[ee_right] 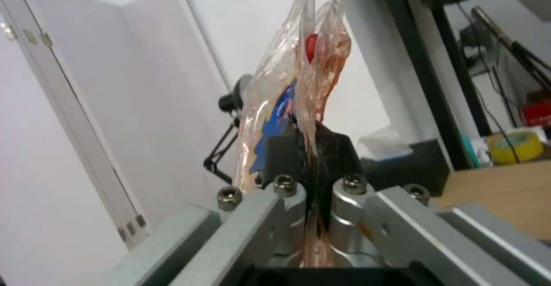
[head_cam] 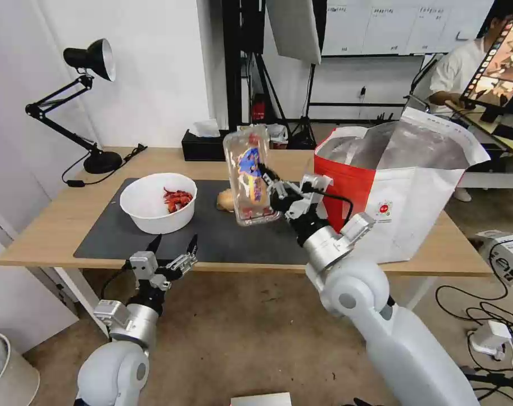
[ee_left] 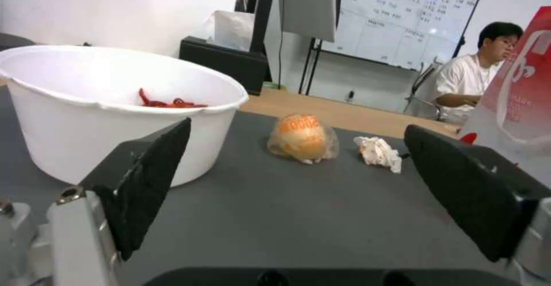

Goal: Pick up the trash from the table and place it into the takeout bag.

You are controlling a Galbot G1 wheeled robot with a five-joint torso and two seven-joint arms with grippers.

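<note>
My right gripper (head_cam: 266, 179) is shut on the clear hinged plastic tray (head_cam: 249, 175), holding it upright in the air above the dark mat (head_cam: 222, 239), just left of the red-and-white takeout bag (head_cam: 403, 186). The right wrist view shows the tray (ee_right: 298, 83) pinched between the black pads (ee_right: 281, 152). The white bowl (head_cam: 154, 206) with red shells stands on the mat at the left, and the wrapped bun (head_cam: 225, 200) lies behind the tray. My left gripper (head_cam: 173, 247) hangs open at the table's front edge, facing the bowl (ee_left: 109, 105), the bun (ee_left: 302, 138) and the crumpled tissue (ee_left: 379, 152).
A black tissue box (head_cam: 205, 144) sits at the back of the light-wood table (head_cam: 42, 225), and a black desk lamp (head_cam: 87, 101) stands at its back left corner. The bag's mouth is open, showing silver lining (head_cam: 391, 146). Cables lie on the floor at the right.
</note>
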